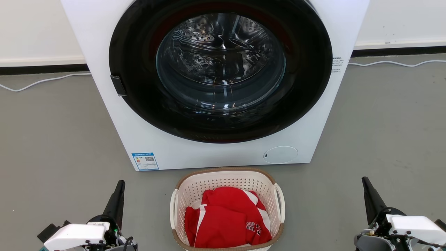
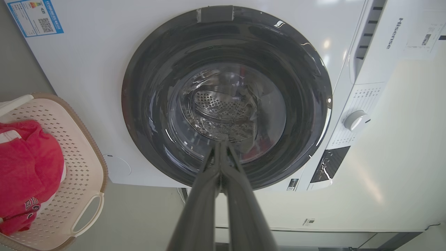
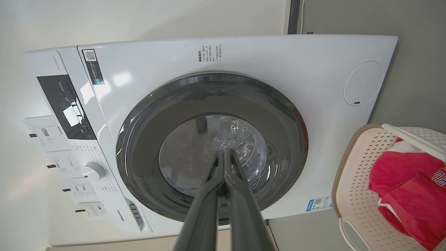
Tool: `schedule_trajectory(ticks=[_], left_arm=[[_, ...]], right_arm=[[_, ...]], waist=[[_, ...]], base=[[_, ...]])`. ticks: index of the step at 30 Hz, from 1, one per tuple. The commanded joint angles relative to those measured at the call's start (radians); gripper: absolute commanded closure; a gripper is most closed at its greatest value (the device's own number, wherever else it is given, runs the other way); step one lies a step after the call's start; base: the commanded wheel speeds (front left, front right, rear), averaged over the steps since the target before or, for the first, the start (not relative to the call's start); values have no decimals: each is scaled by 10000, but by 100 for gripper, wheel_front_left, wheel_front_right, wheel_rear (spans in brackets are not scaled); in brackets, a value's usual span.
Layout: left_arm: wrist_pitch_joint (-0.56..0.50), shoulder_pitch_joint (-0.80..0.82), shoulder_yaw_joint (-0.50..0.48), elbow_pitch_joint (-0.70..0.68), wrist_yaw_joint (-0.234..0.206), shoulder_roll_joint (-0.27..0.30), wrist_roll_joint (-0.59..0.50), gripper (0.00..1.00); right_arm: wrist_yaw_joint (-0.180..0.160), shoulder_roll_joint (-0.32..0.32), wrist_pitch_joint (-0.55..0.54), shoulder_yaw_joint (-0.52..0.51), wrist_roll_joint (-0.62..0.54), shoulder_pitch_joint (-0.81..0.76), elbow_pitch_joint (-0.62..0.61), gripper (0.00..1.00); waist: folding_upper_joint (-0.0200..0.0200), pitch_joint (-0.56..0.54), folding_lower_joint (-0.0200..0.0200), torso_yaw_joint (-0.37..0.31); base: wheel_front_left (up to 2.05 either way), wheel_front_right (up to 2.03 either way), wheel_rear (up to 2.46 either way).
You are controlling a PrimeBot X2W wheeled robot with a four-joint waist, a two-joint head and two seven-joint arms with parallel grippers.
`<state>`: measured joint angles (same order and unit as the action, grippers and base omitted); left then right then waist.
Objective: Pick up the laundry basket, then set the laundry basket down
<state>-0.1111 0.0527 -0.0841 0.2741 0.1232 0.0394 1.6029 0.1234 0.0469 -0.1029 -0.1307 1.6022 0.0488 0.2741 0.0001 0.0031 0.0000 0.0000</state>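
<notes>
The laundry basket [image 1: 226, 181], cream-white and perforated with a brown rim and white loop handles, stands on the grey floor just in front of the washer, holding a red and white garment [image 1: 226, 218]. It also shows at the left edge of the left wrist view, laundry basket [image 2: 82, 174], and at the right edge of the right wrist view, laundry basket [image 3: 359, 181]. My left gripper [image 1: 121, 183] is shut and empty, well to the basket's left. To the basket's right stands my right gripper [image 1: 364, 180], also shut and empty. In both wrist views the fingers lie pressed together, pointing at the washer door.
A white front-loading washer [image 1: 216, 153] with a closed dark round door [image 1: 219, 69] stands right behind the basket. White cables [image 1: 41, 82] run along the floor by the wall on both sides. Grey floor [image 1: 59, 150] spreads left and right of the basket.
</notes>
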Motion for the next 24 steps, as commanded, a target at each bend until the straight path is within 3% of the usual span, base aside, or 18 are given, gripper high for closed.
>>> schedule_trajectory(ticks=[1, 24], left_arm=[[-19, 553, -295, -291, 75, 108, 59, 100], [-19, 553, -295, -291, 75, 108, 59, 100]], right_arm=[[73, 33, -102, 171, 67, 591, -294, 100], [73, 33, -101, 171, 67, 591, -294, 100]], waist=[[-1, 0, 0, 0], [-1, 0, 0, 0]], base=[[0, 0, 0], [0, 0, 0]])
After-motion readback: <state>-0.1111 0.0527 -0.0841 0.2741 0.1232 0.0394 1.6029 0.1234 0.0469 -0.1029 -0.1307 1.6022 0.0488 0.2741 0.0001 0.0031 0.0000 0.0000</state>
